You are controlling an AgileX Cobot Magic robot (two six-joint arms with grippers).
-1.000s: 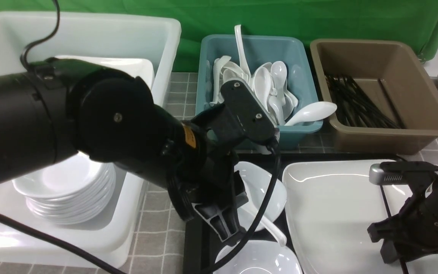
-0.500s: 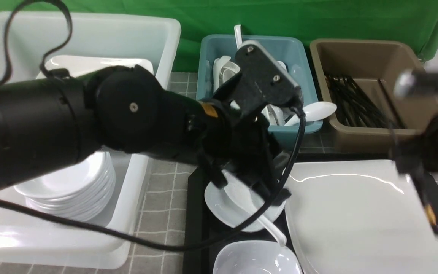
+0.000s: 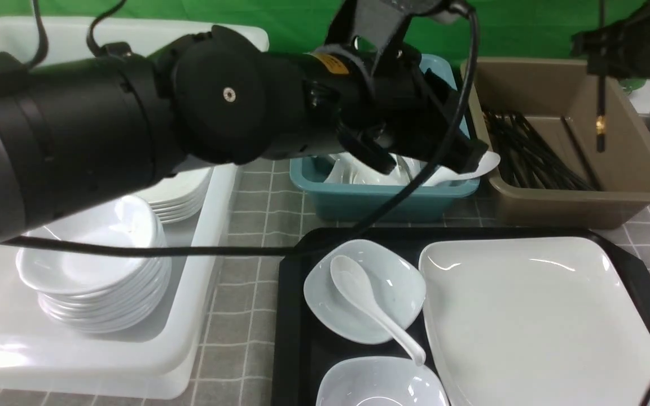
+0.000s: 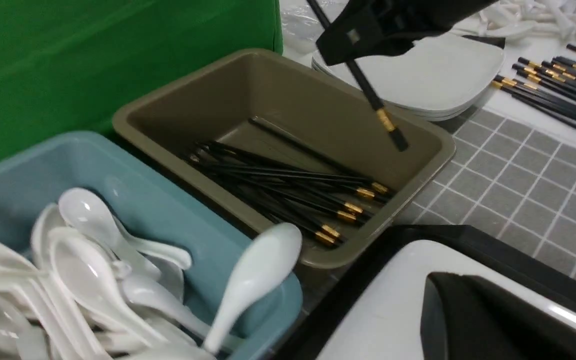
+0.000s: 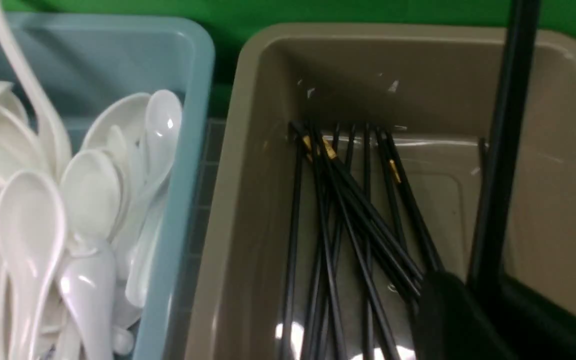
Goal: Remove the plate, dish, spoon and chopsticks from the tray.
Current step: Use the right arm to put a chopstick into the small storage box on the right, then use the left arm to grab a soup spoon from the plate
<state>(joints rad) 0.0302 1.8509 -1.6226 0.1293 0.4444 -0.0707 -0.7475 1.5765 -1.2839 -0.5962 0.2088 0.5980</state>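
Overhead, right hand (image 3: 602, 56) pinching chopstick (image 3: 600, 113) upright above brown tub (image 3: 573, 208), left hand (image 4: 460, 310) pressed together near teal tub (image 3: 370, 204), plate (image 3: 522, 316) at right edge of tray (image 3: 288, 316), spoon (image 3: 359, 287) in dish (image 3: 401, 279) near left edge.

The plate (image 3: 528, 321) is glossy white and ceramic-looking, with bright glare on its smooth face. The spoon (image 3: 367, 301) and the small dish (image 3: 398, 276) under it share that shine. The tray (image 3: 290, 338) is black plastic, matt and finely textured. The chopsticks (image 5: 504, 150) are smooth black with a gold metallic band. The teal tub (image 3: 370, 203) and brown tub (image 3: 584, 208) are satin plastic. The worktop (image 3: 246, 316) looks matt grey. The backdrop (image 3: 528, 28) is green cloth.
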